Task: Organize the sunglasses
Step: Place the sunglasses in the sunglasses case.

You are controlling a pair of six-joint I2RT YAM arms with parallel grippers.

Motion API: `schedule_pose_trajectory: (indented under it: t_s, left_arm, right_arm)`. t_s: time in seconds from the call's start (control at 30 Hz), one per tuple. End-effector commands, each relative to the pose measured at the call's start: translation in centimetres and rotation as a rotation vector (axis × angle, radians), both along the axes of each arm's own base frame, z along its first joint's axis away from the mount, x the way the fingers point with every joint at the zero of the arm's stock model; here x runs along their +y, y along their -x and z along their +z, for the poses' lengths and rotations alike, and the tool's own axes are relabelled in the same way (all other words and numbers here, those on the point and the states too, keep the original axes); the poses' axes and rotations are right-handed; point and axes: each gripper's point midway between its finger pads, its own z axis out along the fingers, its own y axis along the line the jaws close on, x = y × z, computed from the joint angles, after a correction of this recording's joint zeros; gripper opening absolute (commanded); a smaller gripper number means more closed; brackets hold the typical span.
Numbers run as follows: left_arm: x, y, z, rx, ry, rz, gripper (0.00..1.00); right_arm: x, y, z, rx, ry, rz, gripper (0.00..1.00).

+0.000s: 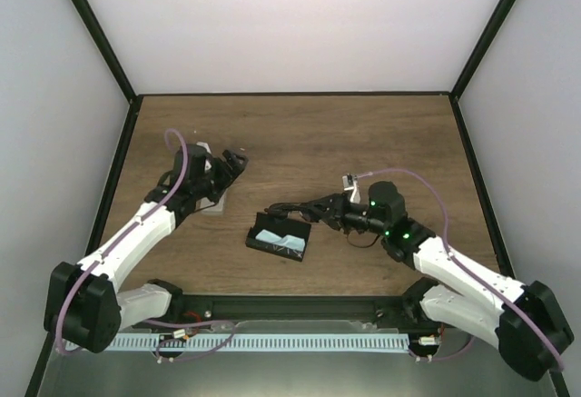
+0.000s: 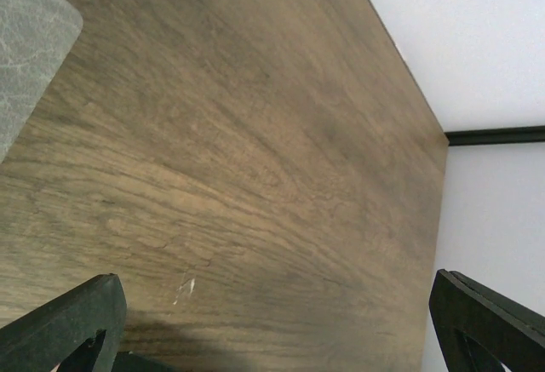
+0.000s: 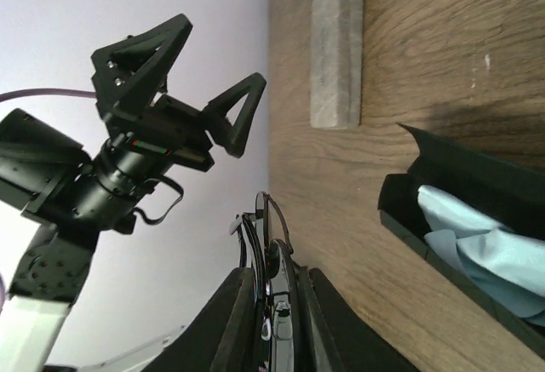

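left arm (image 1: 136,233): angled forward, well left of black case (image 1: 283,227)
left gripper (image 1: 232,163): jaws spread wide, pointing right, up-left of case, not touching
right arm (image 1: 454,270): elbow bent, forearm low, reaching left from right of case
right wrist (image 1: 386,202): rolled sideways
right gripper (image 1: 304,208): fingers (image 3: 234,321) pinched on sunglasses (image 3: 266,227), just past case's far edge

Table (image 1: 363,143): 1 open case (image 1: 278,239) at centre, toward the near edge, with 1 cloth (image 1: 270,235) inside it. 1 closed oblong case (image 1: 215,204) to the left, well apart, partly under the left gripper (image 1: 236,161). 1 pair of sunglasses (image 1: 283,207) just behind the open case, above the table, between the fingers of the right gripper (image 1: 307,208), which reaches in from the right.
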Motion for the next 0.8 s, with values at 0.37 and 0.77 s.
schedule_pose_trajectory:
  t_s: [0.37, 0.77]
  left_arm:
    - [0.0, 0.0, 1.3, 0.017, 0.032, -0.067, 1.00]
    - [-0.1, -0.3, 3.5, -0.014, -0.008, -0.108, 1.00]
  right_arm:
    - [2.6, -2.2, -4.3, -0.066, 0.111, -0.062, 0.15]
    - [4.8, -1.2, -7.7, -0.030, 0.164, -0.025, 0.15]
